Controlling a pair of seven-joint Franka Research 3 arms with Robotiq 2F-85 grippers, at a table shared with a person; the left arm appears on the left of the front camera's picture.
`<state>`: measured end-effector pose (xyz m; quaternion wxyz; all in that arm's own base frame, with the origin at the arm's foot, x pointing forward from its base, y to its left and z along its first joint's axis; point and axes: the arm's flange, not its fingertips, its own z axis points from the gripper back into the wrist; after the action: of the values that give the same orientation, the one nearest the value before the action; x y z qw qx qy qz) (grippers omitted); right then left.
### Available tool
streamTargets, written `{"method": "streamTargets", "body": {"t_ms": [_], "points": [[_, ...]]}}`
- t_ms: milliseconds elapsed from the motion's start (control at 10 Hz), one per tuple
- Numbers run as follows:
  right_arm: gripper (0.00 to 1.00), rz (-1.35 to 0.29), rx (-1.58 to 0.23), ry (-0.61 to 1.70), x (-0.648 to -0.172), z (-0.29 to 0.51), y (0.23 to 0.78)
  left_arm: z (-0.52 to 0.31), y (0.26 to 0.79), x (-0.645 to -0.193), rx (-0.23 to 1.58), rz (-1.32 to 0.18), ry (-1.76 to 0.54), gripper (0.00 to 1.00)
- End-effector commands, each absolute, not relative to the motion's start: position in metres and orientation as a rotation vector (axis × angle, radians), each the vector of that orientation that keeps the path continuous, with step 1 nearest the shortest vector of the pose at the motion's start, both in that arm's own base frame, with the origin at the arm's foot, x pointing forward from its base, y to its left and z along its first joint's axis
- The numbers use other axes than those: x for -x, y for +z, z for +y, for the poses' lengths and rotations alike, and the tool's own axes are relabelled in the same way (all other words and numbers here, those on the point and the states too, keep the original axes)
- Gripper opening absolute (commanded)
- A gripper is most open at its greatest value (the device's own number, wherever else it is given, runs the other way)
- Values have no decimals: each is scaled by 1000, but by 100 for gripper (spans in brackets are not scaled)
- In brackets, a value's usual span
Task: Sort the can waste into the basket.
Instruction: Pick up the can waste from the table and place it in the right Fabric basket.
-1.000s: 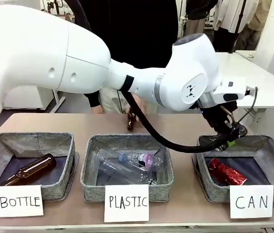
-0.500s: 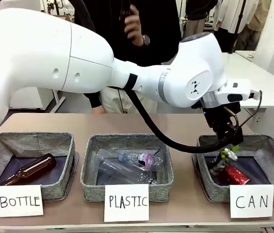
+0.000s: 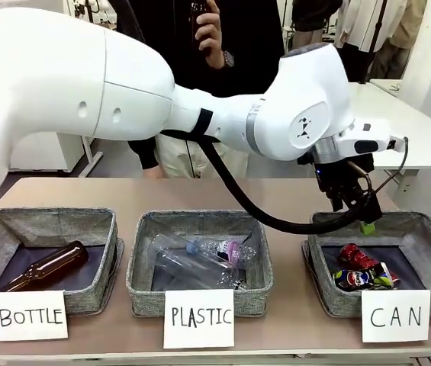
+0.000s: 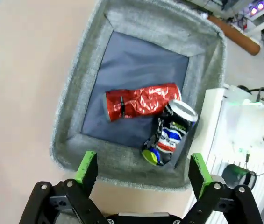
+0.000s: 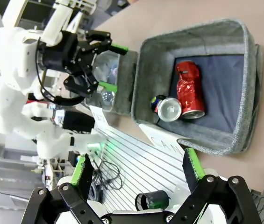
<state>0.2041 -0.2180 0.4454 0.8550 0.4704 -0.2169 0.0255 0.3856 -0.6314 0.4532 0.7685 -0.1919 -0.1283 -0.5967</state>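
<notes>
Three grey baskets (image 3: 200, 229), two cans (image 3: 360, 268), one brown glass bottle (image 3: 47, 267), clear plastic bottles (image 3: 200, 255), three paper signs (image 3: 198, 318)

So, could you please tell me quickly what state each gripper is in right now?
Left gripper: open, empty, above the basket.
Right gripper: open, empty.

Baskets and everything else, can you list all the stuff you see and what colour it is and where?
Baskets: three, grey; BOTTLE left, PLASTIC middle, CAN right.
Signs: three, white, at basket fronts.
Glass bottle: one, brown, in BOTTLE basket.
Plastic bottles: clear, in PLASTIC basket; count unclear.
Red can: one, crushed, in CAN basket.
Black can: one, blue, red and white print, in CAN basket against the red can.
Table: one, tan.
Person's hand: raised behind table, holding something dark.
Left gripper: open, above CAN basket.
Right gripper: open.
</notes>
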Motion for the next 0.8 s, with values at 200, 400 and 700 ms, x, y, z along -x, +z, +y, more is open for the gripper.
{"method": "streamTargets", "body": {"t_ms": [200, 400, 700], "points": [[100, -432, -899, 136, -256, -191, 482, -532, 536, -384, 200, 64, -1062, 100], [100, -442, -893, 259, -312, -137, 520, -421, 590, -397, 272, 130, -827, 100], [100, -404, -943, 267, -379, -33, 574, -237, 629, -386, 596, -32, -524, 100]]}}
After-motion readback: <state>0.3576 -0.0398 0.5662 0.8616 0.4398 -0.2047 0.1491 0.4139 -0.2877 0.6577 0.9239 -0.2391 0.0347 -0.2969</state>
